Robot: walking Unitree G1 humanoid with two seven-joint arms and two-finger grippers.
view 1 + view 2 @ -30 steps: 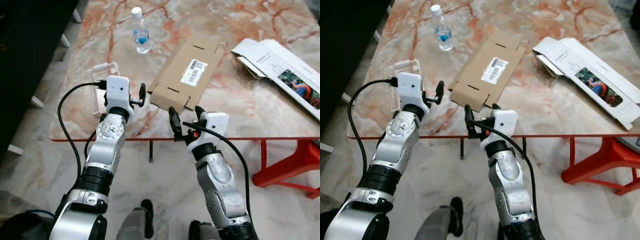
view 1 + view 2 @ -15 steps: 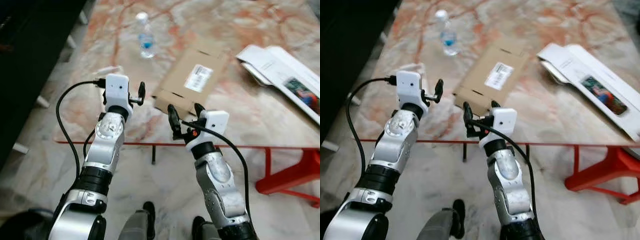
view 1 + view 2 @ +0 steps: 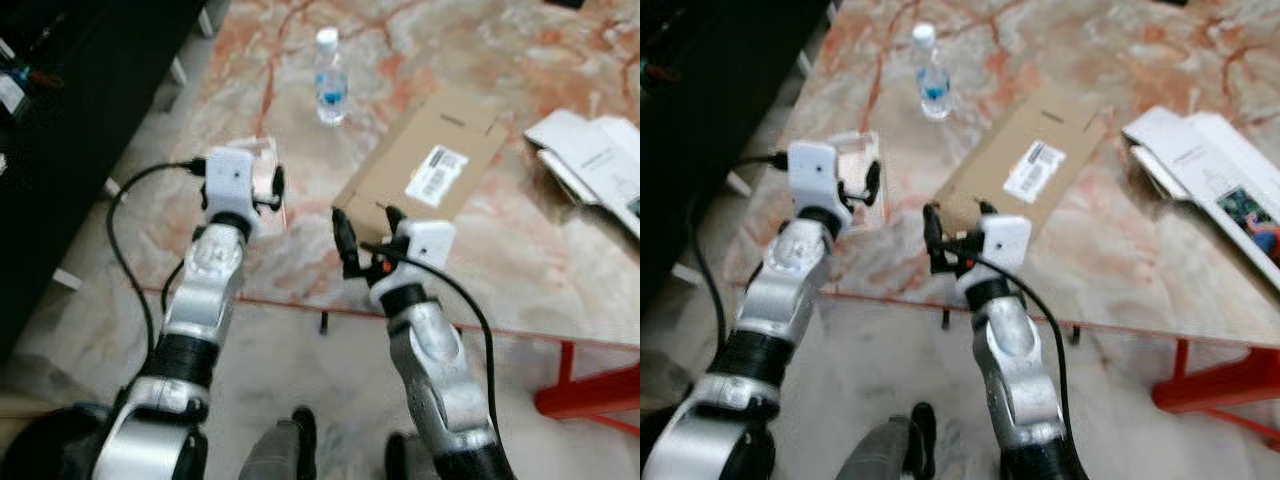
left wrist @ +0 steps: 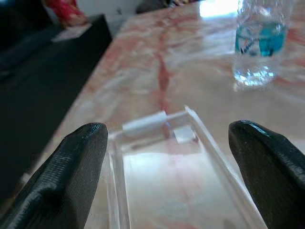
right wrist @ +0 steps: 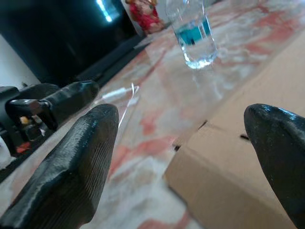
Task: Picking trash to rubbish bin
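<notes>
On the marbled worktop (image 3: 560, 260), near its front-left edge, lies a clear plastic tray (image 4: 176, 167), with the left gripper (image 4: 171, 157) poised just before it, fingers (image 4: 76, 167) spread wide and holding nothing; the right gripper (image 5: 190, 157) hovers at the near corner of a flattened cardboard box (image 3: 425, 170), its fingers (image 5: 76, 176) likewise parted and empty. Judged from its thin transparent walls, the tray is probably light, fairly stiff yet brittle, and slick, so a hold across one raised rim seems safer than a squeeze across its whole width. The cardboard looks light and bendable, lying flat, best taken at the edge that nears the worktop's rim. A water bottle (image 3: 331, 76) stands upright farther back, and white printed packaging (image 3: 1210, 180) lies at the far right. The head views give the overall layout and both arms; the left wrist view alone resolves the tray's raised rim, and the right wrist view the box's edge thickness
</notes>
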